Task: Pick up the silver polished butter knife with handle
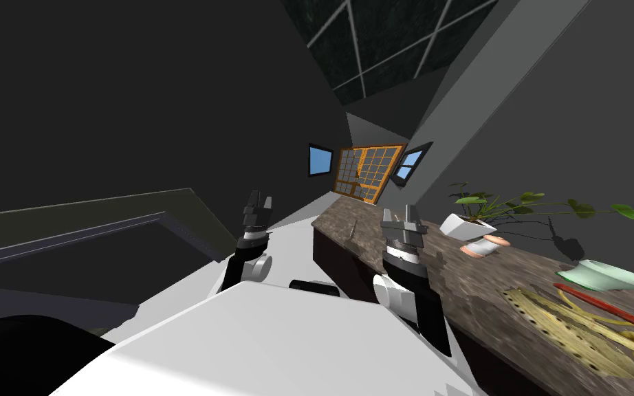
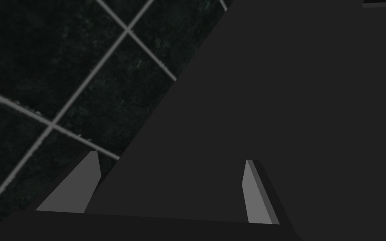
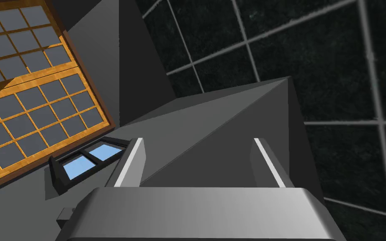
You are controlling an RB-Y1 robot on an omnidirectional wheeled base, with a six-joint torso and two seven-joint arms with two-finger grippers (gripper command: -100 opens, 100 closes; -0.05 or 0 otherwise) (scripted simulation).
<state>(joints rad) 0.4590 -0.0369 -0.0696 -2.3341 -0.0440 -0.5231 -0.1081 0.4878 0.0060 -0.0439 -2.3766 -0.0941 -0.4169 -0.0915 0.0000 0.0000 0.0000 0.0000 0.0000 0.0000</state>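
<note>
Seemingly the butter knife lies just beside the spread, empty right gripper.

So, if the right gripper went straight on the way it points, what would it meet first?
The way looks free near the open right gripper; first in line is a grey wall, seemingly far off, depth unclear.

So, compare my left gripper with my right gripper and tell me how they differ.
The left gripper stands off the counter, beside its edge; the right gripper stands over the counter's mottled brown top. The right gripper is near the potted plant; the left gripper is farther from it. Both are open and hold nothing.
</note>
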